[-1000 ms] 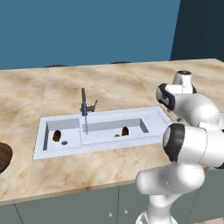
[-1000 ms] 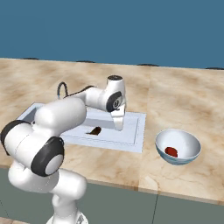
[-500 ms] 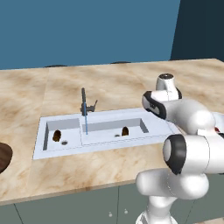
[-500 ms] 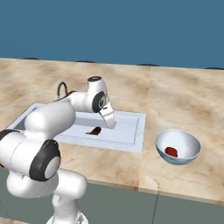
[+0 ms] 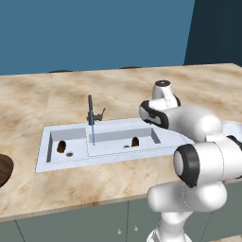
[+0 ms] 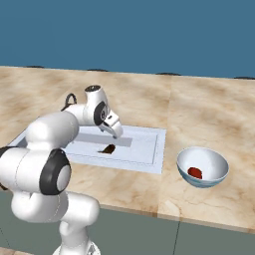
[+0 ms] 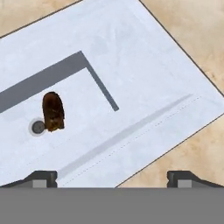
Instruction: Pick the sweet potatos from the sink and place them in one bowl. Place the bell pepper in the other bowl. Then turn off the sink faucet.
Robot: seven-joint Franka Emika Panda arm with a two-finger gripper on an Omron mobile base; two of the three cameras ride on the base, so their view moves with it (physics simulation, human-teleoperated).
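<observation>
Two dark brown, oval sweet potatoes lie in the pale, smooth sink (image 5: 71,163): one (image 5: 61,146) in the left basin, one (image 7: 53,111) in the right, beside its round drain (image 7: 38,127). The gripper (image 7: 112,177) hangs above, fingers spread wide, empty. The red bell pepper (image 6: 195,173) sits in the glossy pale blue bowl (image 6: 214,162) on the marbled counter (image 6: 209,114).
</observation>
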